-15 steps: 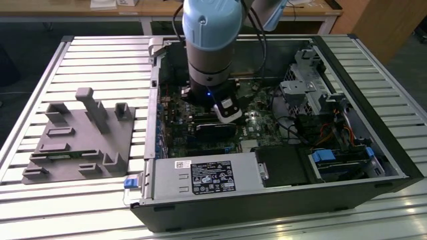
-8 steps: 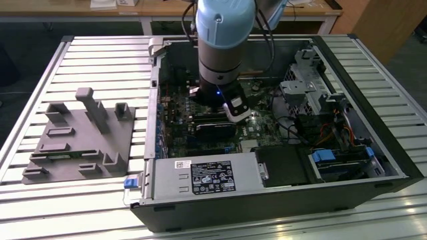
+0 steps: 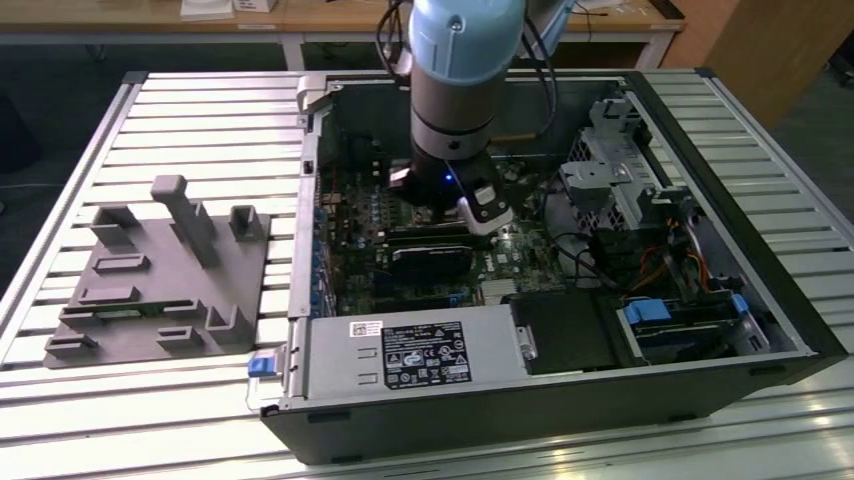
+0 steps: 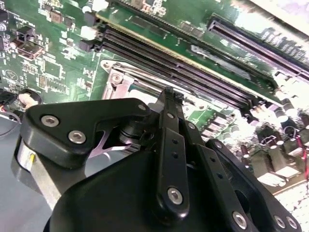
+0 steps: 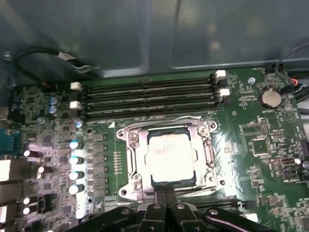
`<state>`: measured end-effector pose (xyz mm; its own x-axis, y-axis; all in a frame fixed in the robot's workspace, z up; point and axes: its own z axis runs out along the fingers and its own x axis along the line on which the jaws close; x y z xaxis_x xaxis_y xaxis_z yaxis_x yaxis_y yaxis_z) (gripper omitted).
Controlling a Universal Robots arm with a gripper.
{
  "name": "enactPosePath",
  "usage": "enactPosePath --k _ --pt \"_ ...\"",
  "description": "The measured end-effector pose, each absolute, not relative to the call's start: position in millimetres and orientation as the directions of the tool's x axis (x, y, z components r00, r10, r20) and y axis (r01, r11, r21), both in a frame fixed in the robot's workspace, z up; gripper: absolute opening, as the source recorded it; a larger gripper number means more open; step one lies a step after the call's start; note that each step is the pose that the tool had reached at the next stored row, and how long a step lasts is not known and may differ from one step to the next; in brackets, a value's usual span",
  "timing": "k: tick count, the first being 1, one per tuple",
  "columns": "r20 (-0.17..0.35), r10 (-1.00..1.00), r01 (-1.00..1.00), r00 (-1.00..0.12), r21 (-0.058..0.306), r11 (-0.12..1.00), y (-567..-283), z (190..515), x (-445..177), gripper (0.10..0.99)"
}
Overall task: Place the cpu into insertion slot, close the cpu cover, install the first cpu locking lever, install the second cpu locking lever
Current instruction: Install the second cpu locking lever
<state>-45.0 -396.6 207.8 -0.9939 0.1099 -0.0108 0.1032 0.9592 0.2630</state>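
Case (image 3: 747,250): open black computer case lying on its side on the tabletop (image 3: 80,130), holding the green board (image 5: 270,145), drive bays and cables.
Slot (image 5: 133,145): square socket on the board, just beside the four long black memory slots (image 5: 145,99).
Cpu (image 5: 170,155): silver-grey chip lying flat inside the slot, its top catching glare.
Cover (image 5: 205,131): silver frame lying down around the cpu, chip visible through its window; whether it is latched cannot be told.
Levers: thin wire runs along the slot's edges; locked or free cannot be told.
Gripper (image 5: 166,192): in the first wrist view the two black fingers (image 5: 160,195) stand pressed together, no gap between them, tips at the slot's near edge just beside the cpu. Nothing seen held between them.
Gripper, second wrist view (image 4: 169,94): black linkage above the slot's corner, the closed fingertips near the memory slots.
Arm (image 3: 461,60): pale blue and silver, reaching straight down into the case over the board in the exterior view.
Tabletop: slatted metal surface; a grey moulded fixture (image 3: 160,275) with upright posts lies on it toward the exterior view's left, well apart from the case.
Room: wooden benches behind the tabletop.
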Motion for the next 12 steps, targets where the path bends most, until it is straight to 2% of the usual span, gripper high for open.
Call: enactPosePath --k 8,12 --pt "-0.018 0.109 0.103 -0.994 0.198 0.975 -375 208 -42 0.106" --pt "-0.020 0.108 0.103 -0.994 0.180 0.978 -364 208 -41 0.106"
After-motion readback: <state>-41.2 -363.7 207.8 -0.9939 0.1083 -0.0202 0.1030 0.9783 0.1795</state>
